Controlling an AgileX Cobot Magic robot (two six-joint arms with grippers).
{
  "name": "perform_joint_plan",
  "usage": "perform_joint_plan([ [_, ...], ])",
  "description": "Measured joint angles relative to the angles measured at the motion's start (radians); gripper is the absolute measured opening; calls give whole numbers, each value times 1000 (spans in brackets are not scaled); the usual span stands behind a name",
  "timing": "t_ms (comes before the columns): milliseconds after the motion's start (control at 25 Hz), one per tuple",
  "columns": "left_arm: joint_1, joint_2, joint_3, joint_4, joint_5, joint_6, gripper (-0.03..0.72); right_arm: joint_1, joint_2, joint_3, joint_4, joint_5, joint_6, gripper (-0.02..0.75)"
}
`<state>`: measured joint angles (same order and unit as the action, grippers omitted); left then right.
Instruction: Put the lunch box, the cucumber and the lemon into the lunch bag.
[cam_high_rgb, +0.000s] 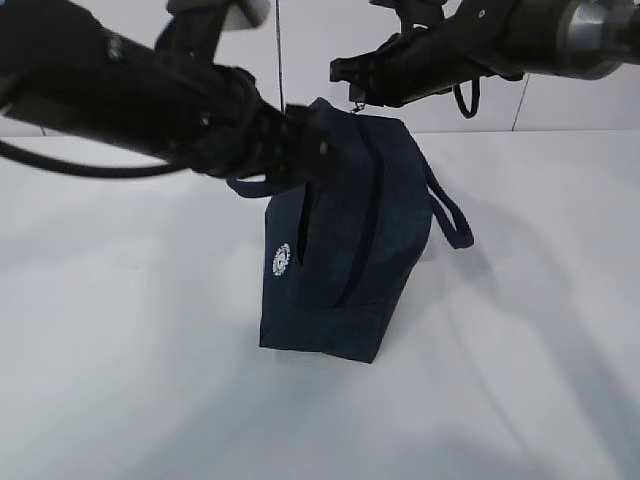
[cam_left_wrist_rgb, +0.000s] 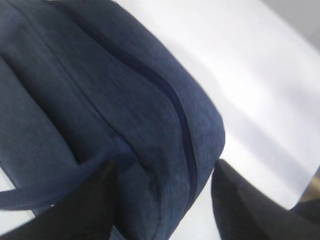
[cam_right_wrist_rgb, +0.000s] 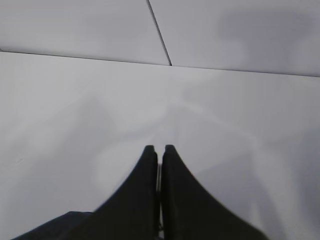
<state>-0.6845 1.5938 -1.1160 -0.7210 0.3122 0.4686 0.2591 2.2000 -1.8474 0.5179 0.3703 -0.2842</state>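
Lunch bag stands upright mid-table, zipper closed. Left gripper at its top corner, fingers spread either side of the fabric (not clamping). Right gripper pressed together, holding the zipper pull, above the bag.

The lunch bag stood upright near the middle of the table, with one loop handle hanging off its right side, the left gripper against its upper left corner, and the right gripper above and behind its top.
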Motion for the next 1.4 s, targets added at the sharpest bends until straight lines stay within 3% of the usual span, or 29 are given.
perform_joint_plan([
  [280,206,34,-176,-69,286,-131,397,0,0,0,2,6,-1,0],
  [440,271,135,-321,-69,457,-178,396,0,0,0,2,10,-2,0],
  [840,289,429,-661,-67,693,-262,396,0,0,0,5,19,-2,0],
  [1200,289,577,-768,-148,767,-271,384,0,0,0,5,21,-2,0],
  [1320,289,596,-769,-160,778,-266,268,0,0,0,5,21,-2,0],
  [1400,289,598,-769,-159,786,-241,103,0,0,0,5,21,-2,0],
])
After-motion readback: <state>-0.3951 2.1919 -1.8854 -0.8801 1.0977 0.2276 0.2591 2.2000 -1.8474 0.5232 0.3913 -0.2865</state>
